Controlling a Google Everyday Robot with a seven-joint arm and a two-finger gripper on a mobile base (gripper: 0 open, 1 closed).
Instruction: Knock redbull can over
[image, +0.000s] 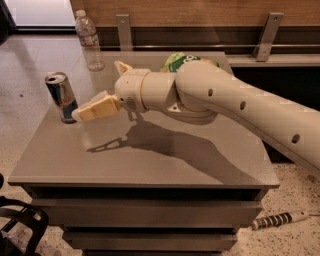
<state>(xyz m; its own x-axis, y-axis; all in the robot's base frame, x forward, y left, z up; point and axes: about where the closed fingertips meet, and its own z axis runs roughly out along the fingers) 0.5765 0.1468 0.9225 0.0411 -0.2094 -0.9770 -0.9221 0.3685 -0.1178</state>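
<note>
Redbull can (61, 97): upright, near the surface's (150, 165) 9 o'clock edge.
Tool (79, 115): fingers wide open, holding nothing; tip low at the can's 4 o'clock, just beside it.
Advice: sweep toward 9 o'clock, striking higher up so the can topples rather than slides.
Water bottle (90, 40): at the can's 1 o'clock, apart.

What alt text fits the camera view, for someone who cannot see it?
A cream robot arm reaches across a grey table, its gripper right beside an upright redbull can. A water bottle stands behind the can; a green bag shows behind the arm.
</note>
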